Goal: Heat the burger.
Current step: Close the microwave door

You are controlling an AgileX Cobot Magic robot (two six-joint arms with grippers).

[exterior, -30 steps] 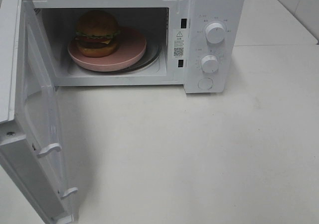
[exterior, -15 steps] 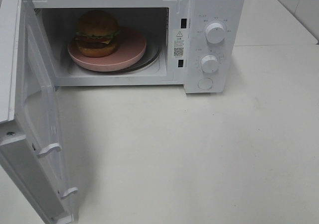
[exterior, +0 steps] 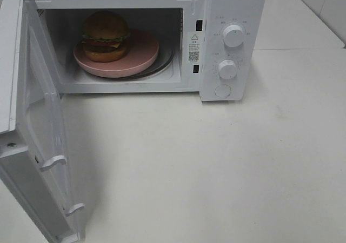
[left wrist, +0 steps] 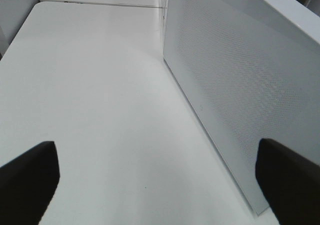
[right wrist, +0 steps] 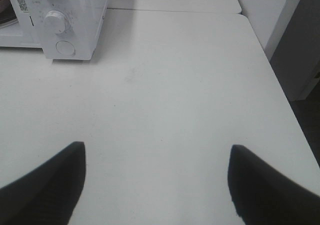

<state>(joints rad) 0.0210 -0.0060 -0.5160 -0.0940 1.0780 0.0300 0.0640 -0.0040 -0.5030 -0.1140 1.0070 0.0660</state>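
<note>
White table top (exterior: 216,162) fills the scene, with pale wall tiles at its far right edge. Left gripper (left wrist: 157,165): the two dark fingers (left wrist: 27,180) stand spread wide apart above the bare table, nothing between them and nothing touched. Just beside this claw, on the side of one finger, rises a white perforated panel (left wrist: 235,85) of the microwave; whether it is the door or a side wall cannot be told from the wrist view. Right gripper (right wrist: 155,175): dark fingers (right wrist: 45,185) likewise parted, holding nothing, poised over open table well apart from the oven's control corner. Neither claw shows in the high view. Microwave oven (exterior: 232,5): at the far side of the table, its door (exterior: 32,135) swung fully open toward the near left. Control panel on the right bears an upper knob (exterior: 233,35), a lower knob (exterior: 227,69) and a round button (exterior: 223,90); a warning label (exterior: 193,47) sits on the frame beside the cavity. Burger (exterior: 106,35): upright inside the cavity, on the left part of a round pink plate (exterior: 141,54), which rests on the glass turntable (exterior: 166,63)
</note>
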